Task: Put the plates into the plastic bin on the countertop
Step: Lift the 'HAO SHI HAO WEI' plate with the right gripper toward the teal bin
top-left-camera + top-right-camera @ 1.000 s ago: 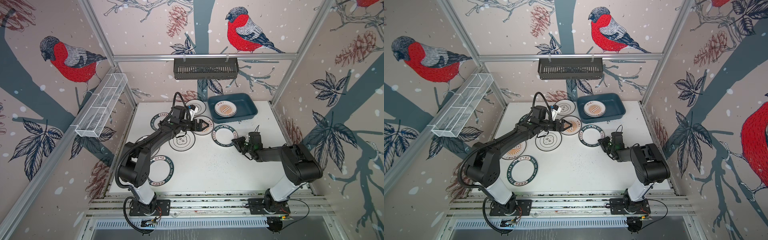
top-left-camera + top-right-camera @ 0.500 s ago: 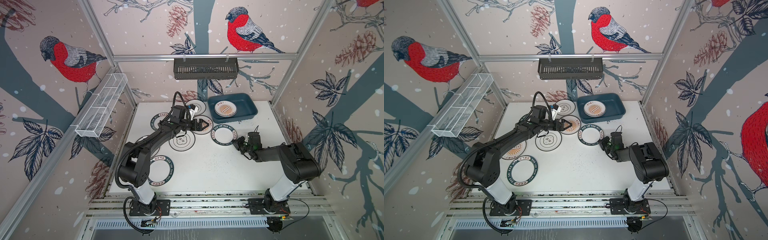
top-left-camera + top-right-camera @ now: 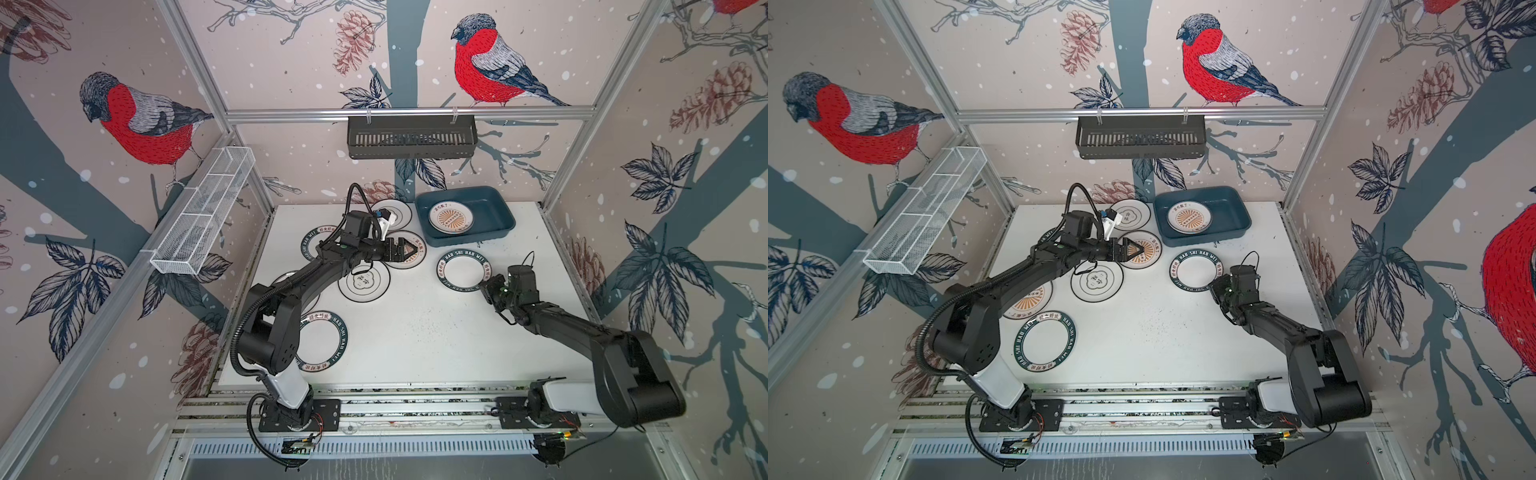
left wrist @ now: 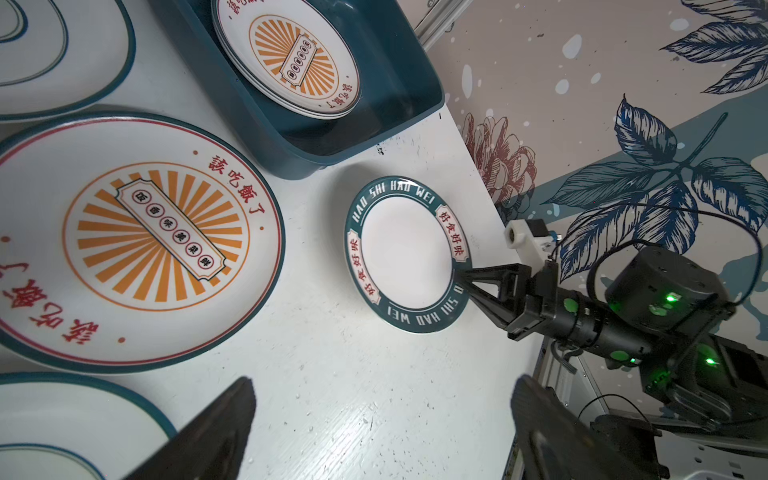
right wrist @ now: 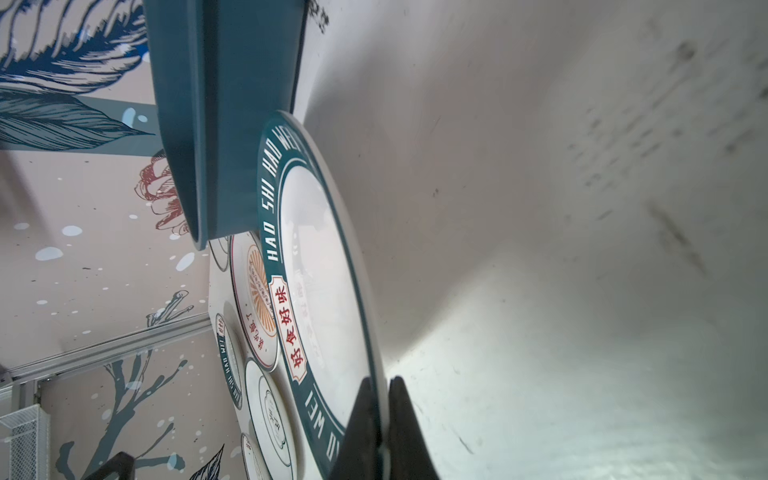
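Observation:
My right gripper is shut on the near rim of a white plate with a dark teal lettered rim. That plate sits low over the countertop, just in front of the teal plastic bin. A sunburst plate lies in the bin. My left gripper hangs open and empty over another sunburst plate. More plates lie to the left: a cloud plate and a teal-rimmed one.
A black slotted basket hangs on the back rail. A white wire basket is fixed along the left wall. A further cloud plate lies beside the bin's left wall. Another sunburst plate lies under the left arm.
My right gripper's jaws have shut on the rim of the teal-lettered plate. The left arm has stayed still and open.

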